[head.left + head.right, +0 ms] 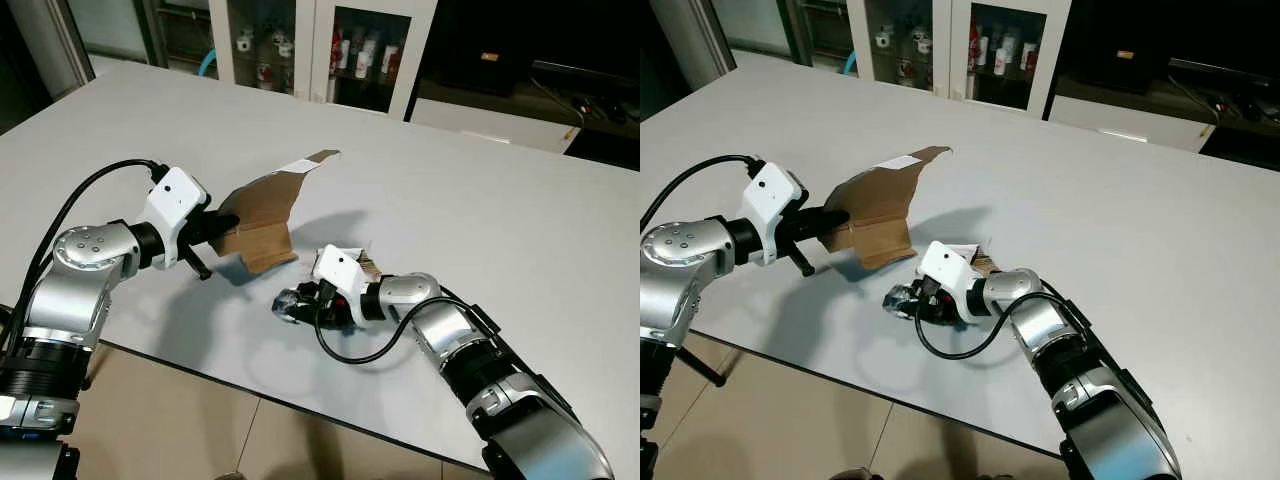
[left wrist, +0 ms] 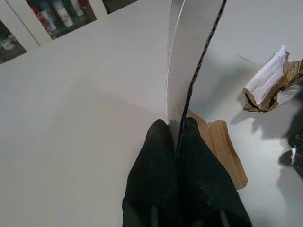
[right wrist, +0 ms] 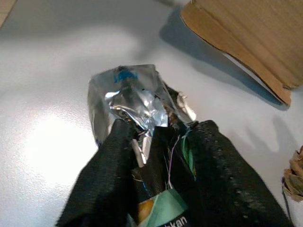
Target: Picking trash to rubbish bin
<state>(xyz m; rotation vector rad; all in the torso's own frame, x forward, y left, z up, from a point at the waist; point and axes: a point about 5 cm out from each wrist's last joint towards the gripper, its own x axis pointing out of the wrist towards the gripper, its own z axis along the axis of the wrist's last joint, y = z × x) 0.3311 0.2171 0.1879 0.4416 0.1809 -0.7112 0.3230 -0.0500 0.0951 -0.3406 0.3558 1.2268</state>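
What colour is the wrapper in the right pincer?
Shiny silver foil wrapper, with a blue mark; clearest in the right wrist view.

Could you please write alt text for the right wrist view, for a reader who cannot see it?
The right claw is shut on a crumpled silver foil wrapper lying on a white table. The edge of a brown cardboard piece hangs over the table just beyond the wrapper, and a scrap of crumpled brown paper sits at the side.

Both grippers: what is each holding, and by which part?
Left gripper pinches the brown cardboard sheet at its edge. Right gripper clamps the crumpled silver foil wrapper at its near end.
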